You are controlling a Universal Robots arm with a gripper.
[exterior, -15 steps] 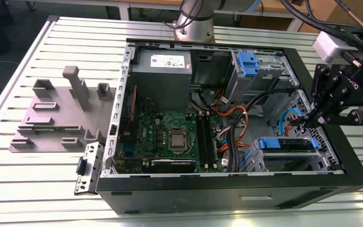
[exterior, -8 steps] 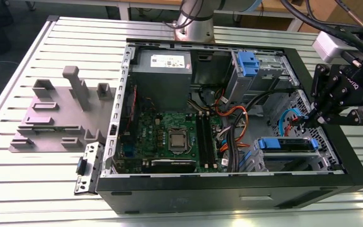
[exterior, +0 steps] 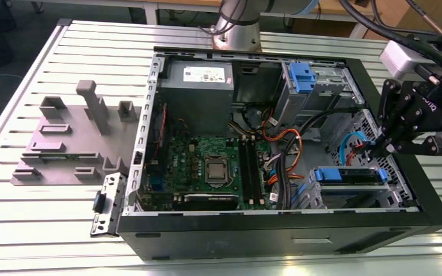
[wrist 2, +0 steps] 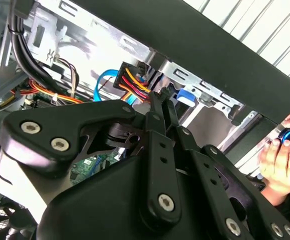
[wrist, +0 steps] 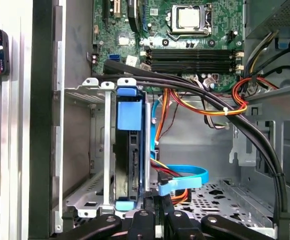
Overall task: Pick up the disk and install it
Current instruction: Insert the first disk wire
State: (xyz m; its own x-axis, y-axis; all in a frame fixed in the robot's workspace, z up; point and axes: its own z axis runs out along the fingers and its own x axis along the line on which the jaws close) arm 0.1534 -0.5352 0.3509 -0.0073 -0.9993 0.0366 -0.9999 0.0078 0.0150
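Blue plastic caddy frames the disk [exterior: 349, 174], which stands on edge in the lower drive bay [wrist: 85, 150] of the open computer case [exterior: 405, 190]. In the exterior view that is about 4 o'clock of the motherboard [exterior: 213, 167].

Gripper [exterior: 373, 146]: fingers pressed together, pinching what looks like a cable connector.

Step in hand looks like plugging in the disk's cable. Whether the disk is fully latched, cannot tell.

To do it well:
- push the connector in square, in line with the disk's socket, no cant
- keep the blue data cable [wrist: 182, 181] and orange-yellow power leads [wrist: 205, 107] from getting trapped between fingers and caddy

In the exterior view the disk lies close by, at roughly 7 o'clock from the fingertips. In the first wrist view the tips sit just beside the caddy's near end.
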